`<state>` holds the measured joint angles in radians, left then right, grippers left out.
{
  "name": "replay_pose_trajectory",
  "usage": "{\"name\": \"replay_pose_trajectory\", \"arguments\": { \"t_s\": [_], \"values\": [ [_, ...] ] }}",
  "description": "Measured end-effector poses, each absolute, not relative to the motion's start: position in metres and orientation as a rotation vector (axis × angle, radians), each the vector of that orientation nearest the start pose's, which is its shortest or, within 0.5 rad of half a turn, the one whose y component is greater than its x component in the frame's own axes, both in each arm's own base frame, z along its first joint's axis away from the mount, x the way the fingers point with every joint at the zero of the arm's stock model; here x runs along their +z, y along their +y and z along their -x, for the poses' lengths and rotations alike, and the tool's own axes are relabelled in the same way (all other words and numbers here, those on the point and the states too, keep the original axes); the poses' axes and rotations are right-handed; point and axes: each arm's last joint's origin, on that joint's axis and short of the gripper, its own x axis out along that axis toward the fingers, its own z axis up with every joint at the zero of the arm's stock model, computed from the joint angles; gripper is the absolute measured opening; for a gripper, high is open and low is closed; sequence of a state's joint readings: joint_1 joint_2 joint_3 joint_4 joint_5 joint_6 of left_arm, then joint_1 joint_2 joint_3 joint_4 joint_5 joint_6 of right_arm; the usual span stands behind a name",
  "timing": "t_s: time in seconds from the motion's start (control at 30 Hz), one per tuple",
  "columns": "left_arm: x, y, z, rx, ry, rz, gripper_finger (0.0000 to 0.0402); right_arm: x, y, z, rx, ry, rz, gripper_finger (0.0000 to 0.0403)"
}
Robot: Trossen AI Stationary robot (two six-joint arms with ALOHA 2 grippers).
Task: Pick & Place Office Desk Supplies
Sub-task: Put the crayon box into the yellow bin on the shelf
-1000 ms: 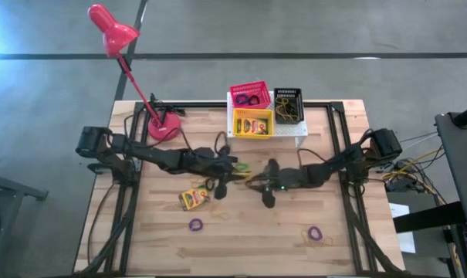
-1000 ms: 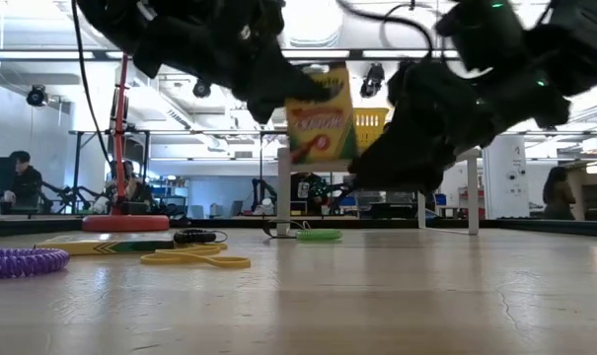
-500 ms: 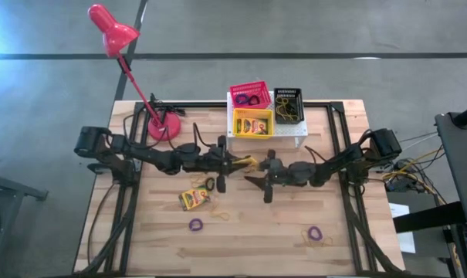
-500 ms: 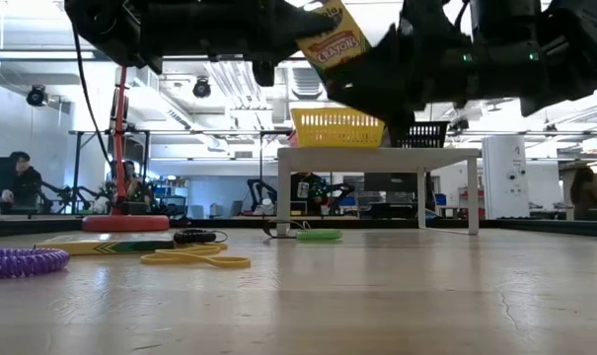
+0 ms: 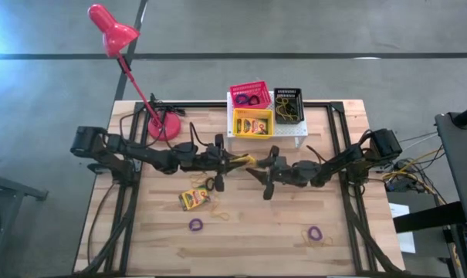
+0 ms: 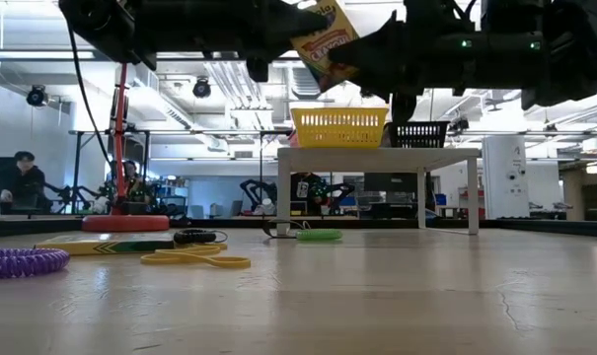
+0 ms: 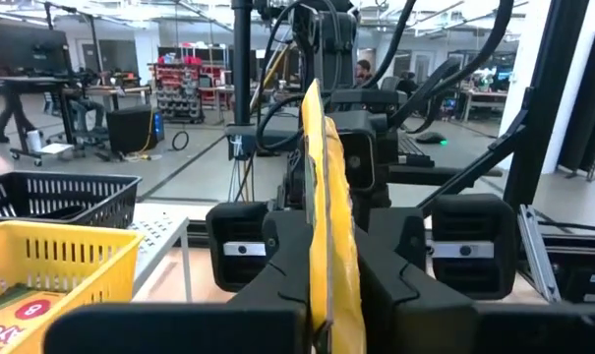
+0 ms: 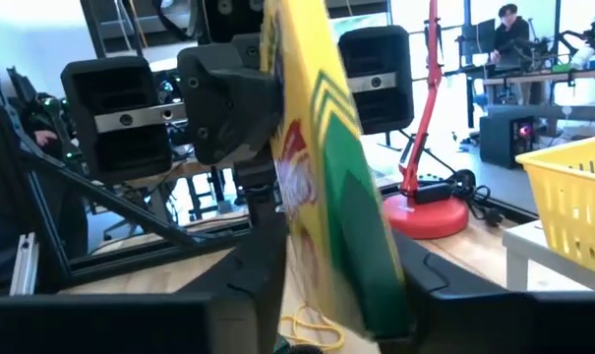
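A yellow-and-green crayon box (image 5: 246, 160) hangs in the air over the table's middle, between my two grippers. My left gripper (image 5: 237, 161) comes at it from the table's left and is shut on it. My right gripper (image 5: 258, 168) comes from the right and has its fingers on either side of the box's other end. In the low view the box (image 6: 324, 41) shows tilted, high above the table. A second crayon box (image 5: 193, 198) lies flat on the table. Purple loops (image 5: 195, 225) (image 5: 316, 232) and a yellow loop (image 5: 221, 215) lie nearer the front. My left gripper pinches the box's two broad faces (image 7: 328, 285) between its two fingers, at the end toward the table's left. The fingers point level. The box stands on edge, lifted clear of the table. My right gripper has the box's two broad faces (image 8: 322, 265) between its two fingers, at the end toward the table's right. The fingers point about level, from the table's right. The box stands tilted in the hold, clear of the table.
A white shelf (image 5: 268, 133) at the far middle carries a pink-red basket (image 5: 250, 94), a black basket (image 5: 289, 104) and a yellow basket (image 5: 253, 122) with a crayon box in it. A red lamp (image 5: 164, 127) stands at the far left. A green loop (image 6: 320, 235) lies before the shelf.
Both grippers have risen and tipped from slanting downward to level. The crayon box has gone up with my left gripper and turned from upright to tilted. My right gripper has come up against the box's other end.
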<state>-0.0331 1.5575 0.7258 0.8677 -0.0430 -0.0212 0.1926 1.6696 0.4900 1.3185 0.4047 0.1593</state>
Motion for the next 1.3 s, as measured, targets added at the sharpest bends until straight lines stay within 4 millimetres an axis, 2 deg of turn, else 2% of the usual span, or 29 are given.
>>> {"name": "replay_pose_trajectory", "arguments": {
  "t_s": [0.17,0.3,0.4,0.5,0.6,0.77,0.87,0.97,1.03,1.2,1.3],
  "values": [
    [0.232,-0.008,-0.32,0.012,-0.013,-0.018,0.0047,0.176,0.045,-0.284,-0.196,-0.142,-0.194,0.005],
    [0.237,-0.004,-0.313,0.027,0.049,-0.059,0.01,0.184,0.044,-0.279,-0.198,-0.072,-0.2,0.0027],
    [0.245,0.0,-0.302,0.042,0.1,-0.061,0.0147,0.201,0.042,-0.275,-0.228,0.046,-0.185,0.003],
    [0.249,0.002,-0.29,0.042,0.193,-0.099,0.0184,0.231,0.034,-0.27,-0.277,0.206,-0.162,0.0036],
    [0.257,0.002,-0.278,0.043,0.23,-0.118,0.0206,0.27,0.019,-0.262,-0.347,0.386,-0.124,0.0036],
    [0.263,0.002,-0.27,0.05,0.234,-0.114,0.021,0.337,-0.014,-0.253,-0.366,0.564,-0.076,0.0037],
    [0.26,0.002,-0.269,0.05,0.243,-0.111,0.0202,0.361,-0.045,-0.254,-0.299,0.637,-0.08,0.0038],
    [0.257,0.002,-0.268,0.049,0.271,-0.107,0.0192,0.37,-0.079,-0.26,-0.217,0.698,-0.114,0.0038],
    [0.256,0.002,-0.268,0.053,0.279,-0.098,0.0186,0.37,-0.102,-0.265,-0.163,0.726,-0.142,0.0038],
    [0.256,0.002,-0.268,0.055,0.284,-0.079,0.0172,0.346,-0.155,-0.275,-0.039,0.793,-0.28,0.0038],
    [0.256,0.002,-0.268,0.057,0.283,-0.063,0.0166,0.334,-0.175,-0.278,-0.003,0.826,-0.373,0.0038]
  ]
}}
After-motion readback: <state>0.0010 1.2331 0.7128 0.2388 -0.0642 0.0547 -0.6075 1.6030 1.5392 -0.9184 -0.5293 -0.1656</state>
